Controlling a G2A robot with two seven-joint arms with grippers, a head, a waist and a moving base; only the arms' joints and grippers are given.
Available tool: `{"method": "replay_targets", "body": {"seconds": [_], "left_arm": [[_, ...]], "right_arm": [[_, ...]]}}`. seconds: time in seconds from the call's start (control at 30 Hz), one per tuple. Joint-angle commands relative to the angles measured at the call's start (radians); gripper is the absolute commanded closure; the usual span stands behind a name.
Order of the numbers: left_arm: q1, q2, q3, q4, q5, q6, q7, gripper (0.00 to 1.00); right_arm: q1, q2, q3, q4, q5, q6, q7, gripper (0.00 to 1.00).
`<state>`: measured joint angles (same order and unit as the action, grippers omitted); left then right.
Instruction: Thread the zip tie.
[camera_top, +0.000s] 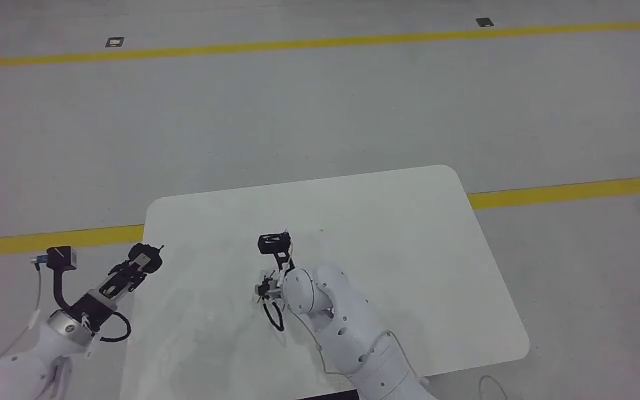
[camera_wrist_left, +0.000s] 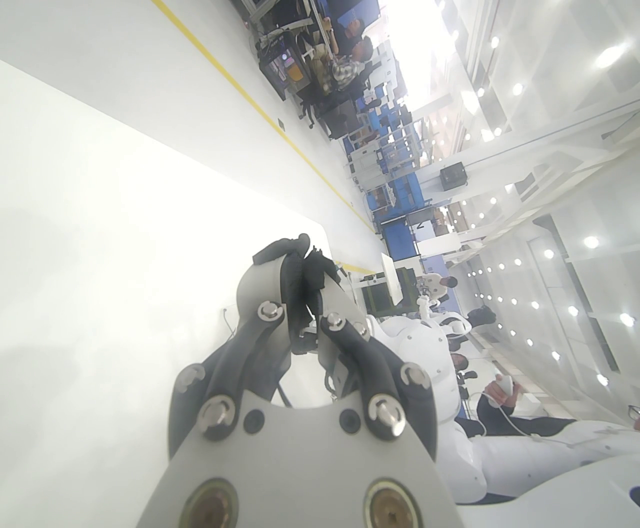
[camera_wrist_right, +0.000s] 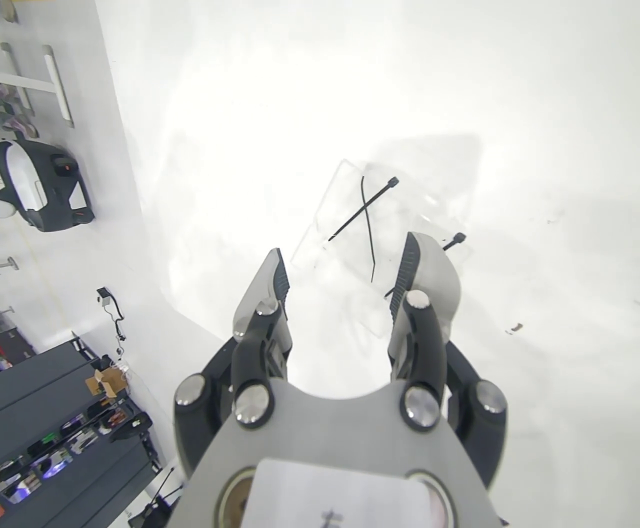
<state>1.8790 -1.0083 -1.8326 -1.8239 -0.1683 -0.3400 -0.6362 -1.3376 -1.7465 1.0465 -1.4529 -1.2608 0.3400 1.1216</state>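
- Grey floor (camera_top: 300, 100) with yellow lines surrounds a white table (camera_top: 400, 220). In the top view the work zone sits at about 8 o'clock from table centre.
- right gripper (camera_wrist_right: 344, 247): fingers spread wide with nothing between them, hovering over a clear sheet (camera_wrist_right: 320, 210) lying on the table.
- Three ties lie on that sheet, just beyond the fingertips.
- straight zip tie (camera_wrist_right: 350, 221): head end is farther from the gripper, tail end nearer. Its long axis runs diagonal to the jaw-closing line.
- curved zip tie (camera_wrist_right: 371, 245): crosses the straight one in an X. Its long axis is nearly square to the closing line, and its free end comes closest to the gap between the fingers.
- third zip tie (camera_wrist_right: 454, 240): head pokes out just beside one finger, the rest is hidden behind it. It looks roughly parallel to the straight one.
- left gripper (camera_wrist_left: 300, 257): pads pressed together, apparently on nothing. It sits at the table's 9 o'clock edge, about 9 o'clock from the right gripper and well apart from the ties.
- Judgement: the right arm is clearly nearer, so the pick is its job. The curved tie's near end looks like the cleanest pinch, since it already lies across the closing line.
- Judgement: avoid the crossing point, as a grab there likely lifts both ties.
- Judgement: threading needs the second hand, so the left arm would have to travel toward 3 o'clock to meet it.
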Motion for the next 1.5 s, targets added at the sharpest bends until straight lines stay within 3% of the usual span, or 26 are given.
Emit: {"method": "replay_targets", "body": {"seconds": [0.0,0.37,0.63,0.97,1.47], "left_arm": [[0.0,0.0,0.0,0.0,0.0,0.0,0.0,1.0],[0.0,0.0,0.0,0.0,0.0,0.0,0.0,1.0],[0.0,0.0,0.0,0.0,0.0,0.0,0.0,1.0],[0.0,0.0,0.0,0.0,0.0,0.0,0.0,1.0],[0.0,0.0,0.0,0.0,0.0,0.0,0.0,1.0]], "right_arm": [[0.008,-0.005,0.009,0.015,-0.005,0.0,0.005,0.55],[0.036,-0.022,0.02,0.053,-0.058,0.0,0.002,0.55],[0.027,-0.016,-0.006,0.039,-0.126,0.0,-0.028,0.53],[0.024,-0.008,-0.043,0.037,-0.035,0.0,0.015,0.53],[0.063,-0.036,0.004,0.147,-0.008,0.0,-0.032,0.66]]}}
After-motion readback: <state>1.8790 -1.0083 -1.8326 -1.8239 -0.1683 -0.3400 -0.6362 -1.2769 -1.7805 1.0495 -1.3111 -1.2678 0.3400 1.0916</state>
